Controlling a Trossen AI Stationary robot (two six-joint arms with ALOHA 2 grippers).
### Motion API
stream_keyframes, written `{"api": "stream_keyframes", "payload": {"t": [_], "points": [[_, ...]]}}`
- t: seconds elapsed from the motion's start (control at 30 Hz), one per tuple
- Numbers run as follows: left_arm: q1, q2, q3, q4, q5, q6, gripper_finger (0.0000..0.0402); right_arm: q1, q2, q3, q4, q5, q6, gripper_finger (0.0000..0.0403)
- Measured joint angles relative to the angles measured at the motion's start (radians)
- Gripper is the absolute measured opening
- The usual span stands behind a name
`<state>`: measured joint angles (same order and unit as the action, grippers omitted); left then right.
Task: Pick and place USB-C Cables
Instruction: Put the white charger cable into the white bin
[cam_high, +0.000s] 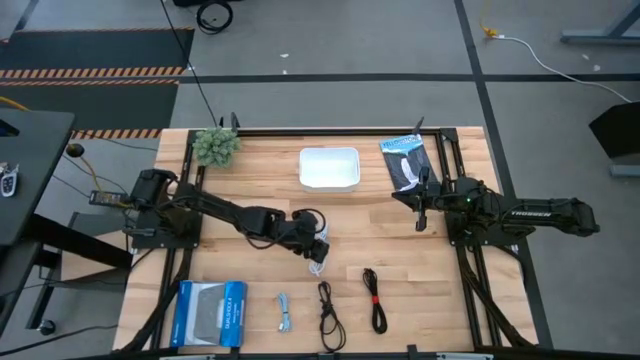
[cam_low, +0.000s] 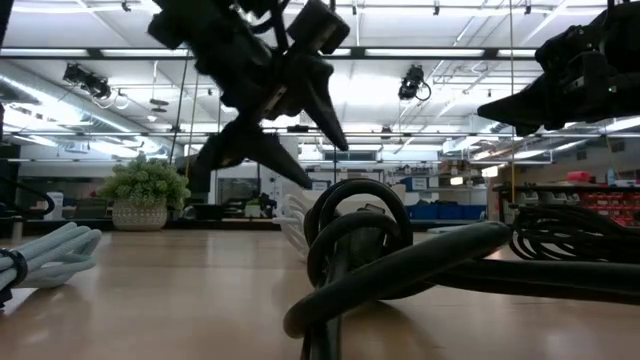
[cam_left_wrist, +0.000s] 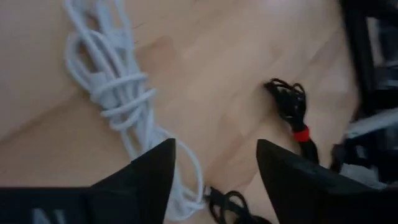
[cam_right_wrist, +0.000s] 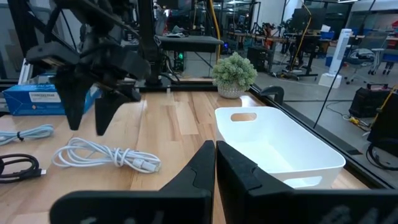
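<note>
Hovering over the table's middle, the left gripper (cam_high: 318, 243) has its fingers spread above the white cable (cam_high: 318, 262), which lies free on the wood, probably ready to grasp it. The right gripper (cam_high: 421, 213) waits near the right edge, fingers pressed together.

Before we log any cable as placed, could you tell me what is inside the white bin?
In the right wrist view the white bin shows bare floor and walls, no cable. Its near corner is hidden behind the right gripper. The white cable lies on the table, below the left gripper.
</note>
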<state>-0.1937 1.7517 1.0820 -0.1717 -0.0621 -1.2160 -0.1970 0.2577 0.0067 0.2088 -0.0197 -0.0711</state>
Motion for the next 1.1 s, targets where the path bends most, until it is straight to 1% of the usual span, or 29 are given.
{"api": "stream_keyframes", "payload": {"t": [0.07,0.13,0.17,0.23,0.27,0.33,0.43,0.57,0.67,0.8,0.9,0.97,1.1], "points": [[0.0,0.015,0.078,-0.16,-0.041,0.02,0.0239,0.0,0.0,0.0,0.0,0.0,0.0,0.002],[0.0,0.021,0.154,-0.357,-0.107,0.031,0.023,0.0,0.001,0.0,0.0,0.0,0.0,0.002],[0.0,0.034,0.196,-0.425,-0.146,0.028,0.0223,0.0,0.003,0.0,0.0,0.0,0.0,0.002],[-0.002,0.048,0.255,-0.497,-0.191,0.019,0.0207,0.0,0.004,0.0,0.001,0.0,0.0,0.002],[-0.002,0.056,0.275,-0.527,-0.204,0.019,0.0199,0.0,0.007,0.0,0.002,0.0,0.0,0.002],[-0.002,0.08,0.32,-0.509,-0.212,0.022,0.0185,0.0,0.007,0.0,0.001,0.001,0.0,0.002],[-0.002,0.126,0.377,-0.546,-0.229,0.031,0.0169,0.0,0.013,0.0,0.005,-0.003,0.0,0.002],[-0.002,0.199,0.461,-0.618,-0.245,0.055,0.0157,0.0,0.019,0.0,0.007,-0.002,0.0,0.002],[-0.007,0.242,0.507,-0.639,-0.245,0.058,0.0156,0.0,0.021,0.0,0.008,-0.003,0.0,0.002],[-0.008,0.264,0.522,-0.643,-0.242,0.057,0.0164,0.0,0.023,0.0,0.017,0.0,0.0,0.002],[-0.008,0.272,0.523,-0.637,-0.241,0.048,0.0183,0.0,0.024,0.0,0.018,0.0,0.0,0.002],[-0.005,0.275,0.522,-0.646,-0.24,0.043,0.0202,0.0,0.024,0.0,0.021,0.0,0.0,0.002],[-0.006,0.285,0.522,-0.639,-0.236,0.017,0.0255,0.0,0.024,0.0,0.023,0.0,0.0,0.002]]}}
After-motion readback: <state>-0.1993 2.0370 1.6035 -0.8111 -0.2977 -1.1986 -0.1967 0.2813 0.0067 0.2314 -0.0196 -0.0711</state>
